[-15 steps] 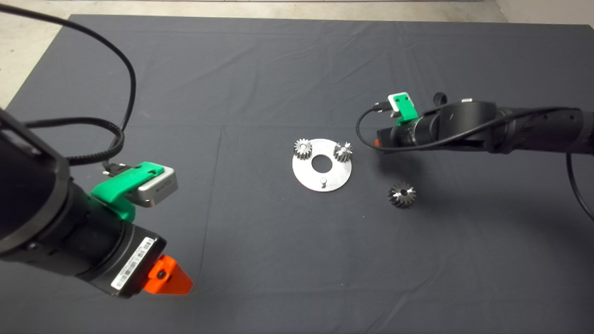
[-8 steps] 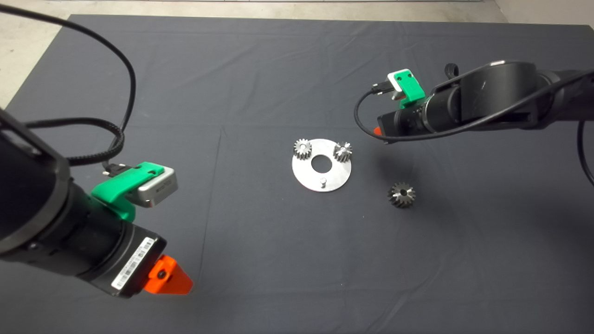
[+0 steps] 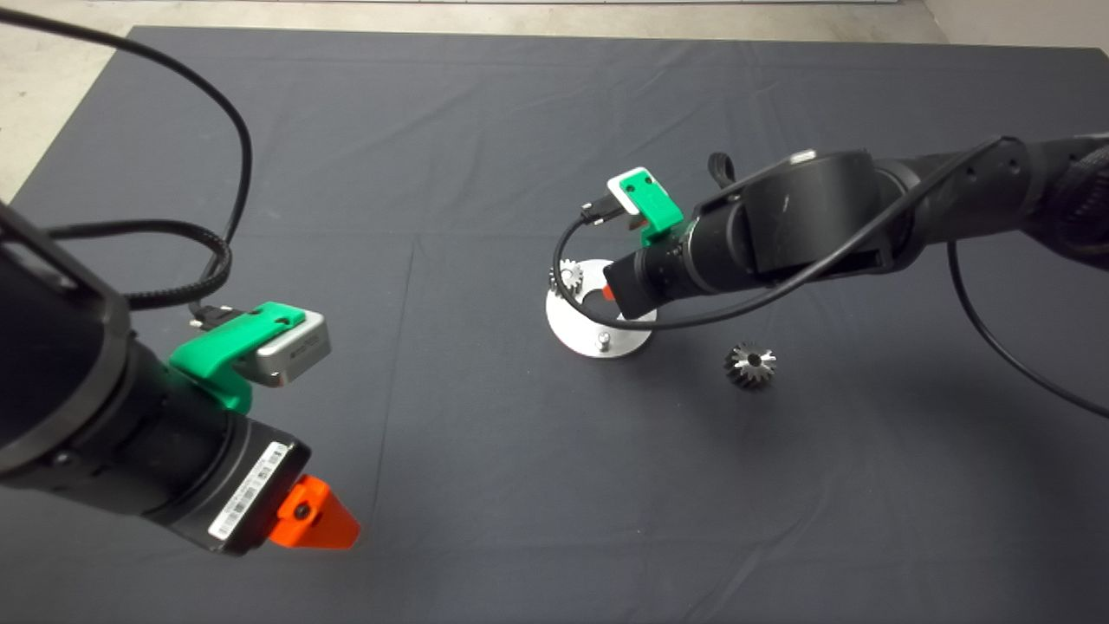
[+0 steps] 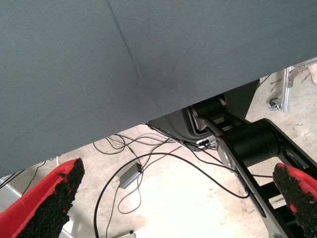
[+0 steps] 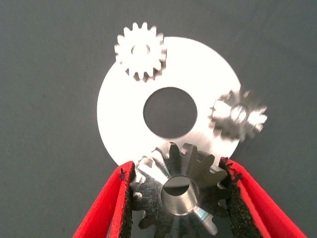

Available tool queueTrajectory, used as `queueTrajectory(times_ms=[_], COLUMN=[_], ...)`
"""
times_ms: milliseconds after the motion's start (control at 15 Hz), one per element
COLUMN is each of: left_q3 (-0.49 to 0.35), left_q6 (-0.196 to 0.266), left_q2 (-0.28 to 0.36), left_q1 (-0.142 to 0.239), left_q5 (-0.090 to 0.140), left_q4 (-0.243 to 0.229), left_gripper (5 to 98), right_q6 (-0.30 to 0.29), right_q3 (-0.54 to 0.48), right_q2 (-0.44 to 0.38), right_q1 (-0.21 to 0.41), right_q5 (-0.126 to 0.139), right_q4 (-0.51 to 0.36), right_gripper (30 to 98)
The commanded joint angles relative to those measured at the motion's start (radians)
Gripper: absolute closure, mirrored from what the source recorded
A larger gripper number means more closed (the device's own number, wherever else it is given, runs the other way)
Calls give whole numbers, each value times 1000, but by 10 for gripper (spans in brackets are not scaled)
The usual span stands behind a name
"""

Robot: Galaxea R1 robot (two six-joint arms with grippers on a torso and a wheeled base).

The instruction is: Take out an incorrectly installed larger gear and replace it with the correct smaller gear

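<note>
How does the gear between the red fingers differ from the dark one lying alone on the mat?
The smaller gear is gripped by the right gripper, the larger gear lies loose. The smaller gear hangs over the plate edge, the larger gear rests on the mat beside it. Both are dark toothed steel.

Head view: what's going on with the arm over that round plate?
The right gripper hangs over the metal plate with the smaller gear clamped between its fingers. The plate's bare pin has no gear on it yet, while two pale gears sit on the plate. The larger gear lies on the mat to the plate's right. The left gripper waits open at the lower left.
</note>
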State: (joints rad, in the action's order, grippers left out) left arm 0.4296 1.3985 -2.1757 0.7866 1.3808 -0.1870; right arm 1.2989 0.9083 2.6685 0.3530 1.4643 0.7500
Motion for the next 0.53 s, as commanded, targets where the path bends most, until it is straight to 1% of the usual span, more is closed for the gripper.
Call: queueTrajectory(times_ms=[0, 67, 333, 467], left_q3=[0, 0, 1, 1], left_q6=[0, 0, 2, 4], left_q2=[-3, -5, -11, -11], left_q1=[9, 8, 8, 8], left_q5=[3, 0, 3, 3], left_q4=[3, 3, 3, 3], left_gripper=[58, 58, 58, 58], right_q6=[5, 5, 5, 5], right_q3=[-5, -4, -5, -6], right_q2=[20, 24, 51, 49], right_q1=[9, 9, 9, 3], right_q5=[-7, -9, -9, -9], right_q4=[0, 2, 1, 0], right_gripper=[874, 874, 874, 874])
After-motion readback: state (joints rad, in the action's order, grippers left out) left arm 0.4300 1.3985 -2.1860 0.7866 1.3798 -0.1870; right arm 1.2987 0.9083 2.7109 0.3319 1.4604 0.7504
